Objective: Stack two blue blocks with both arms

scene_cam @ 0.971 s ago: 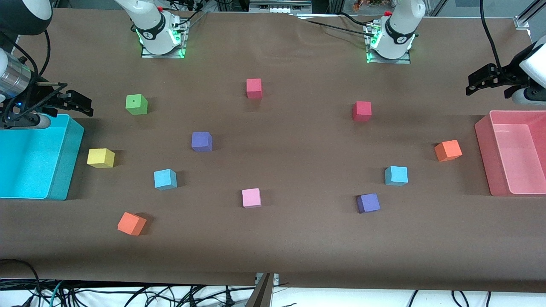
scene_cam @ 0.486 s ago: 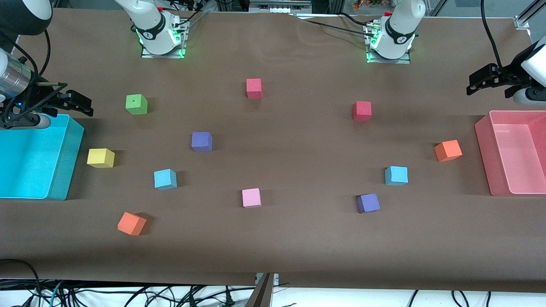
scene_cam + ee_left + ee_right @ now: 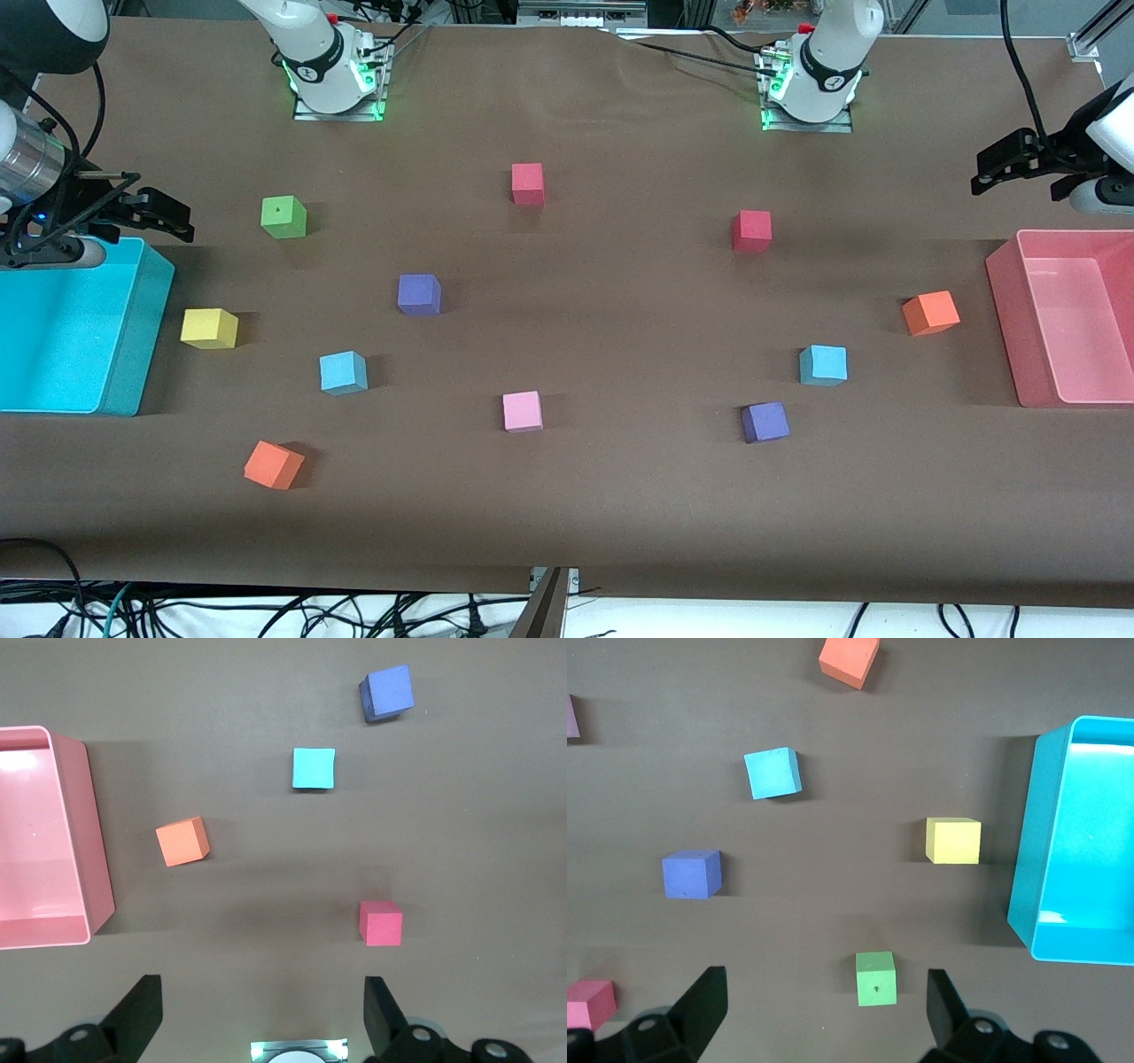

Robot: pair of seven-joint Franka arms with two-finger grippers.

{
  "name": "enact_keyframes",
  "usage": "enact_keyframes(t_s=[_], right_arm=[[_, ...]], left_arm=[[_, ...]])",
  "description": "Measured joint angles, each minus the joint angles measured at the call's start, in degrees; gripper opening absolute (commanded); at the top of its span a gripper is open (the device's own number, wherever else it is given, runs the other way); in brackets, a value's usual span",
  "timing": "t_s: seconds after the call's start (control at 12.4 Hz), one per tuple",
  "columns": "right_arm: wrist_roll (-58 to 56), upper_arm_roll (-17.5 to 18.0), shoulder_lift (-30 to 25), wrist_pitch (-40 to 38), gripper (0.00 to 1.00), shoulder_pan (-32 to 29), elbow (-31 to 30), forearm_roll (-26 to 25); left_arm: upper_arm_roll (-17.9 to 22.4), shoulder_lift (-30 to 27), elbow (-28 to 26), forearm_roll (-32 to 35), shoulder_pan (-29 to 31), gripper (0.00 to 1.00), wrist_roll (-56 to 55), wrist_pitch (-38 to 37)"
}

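Two sky-blue blocks lie apart on the brown table. One blue block (image 3: 343,372) lies toward the right arm's end and also shows in the right wrist view (image 3: 772,773). The other blue block (image 3: 823,365) lies toward the left arm's end and also shows in the left wrist view (image 3: 314,768). My right gripper (image 3: 174,217) (image 3: 824,1003) hangs open and empty high beside the turquoise bin. My left gripper (image 3: 994,168) (image 3: 262,1014) hangs open and empty high near the pink bin.
A turquoise bin (image 3: 133,354) stands at the right arm's end and a pink bin (image 3: 1003,292) at the left arm's end. Purple cubes (image 3: 418,294) (image 3: 765,422), a pink cube (image 3: 522,411), and orange, red, green and yellow cubes are scattered about.
My left gripper has shifted very slightly. The right arm and all the blocks have not moved.
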Motion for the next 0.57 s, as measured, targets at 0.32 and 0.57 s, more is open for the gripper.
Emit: enact_keyframes(t_s=[0.32,0.57], right_arm=[[0.02,0.3,0.3,-0.02,0.99,0.02,-0.11,0.0],[-0.12,0.7,1.65,0.14,0.99,0.63,-0.65,0.04]], left_arm=[[0.01,0.0,0.0,0.0,0.0,1.0,0.0,-0.04],[0.02,-0.01,0.01,0.0,0.0,1.0,0.0,-0.08]])
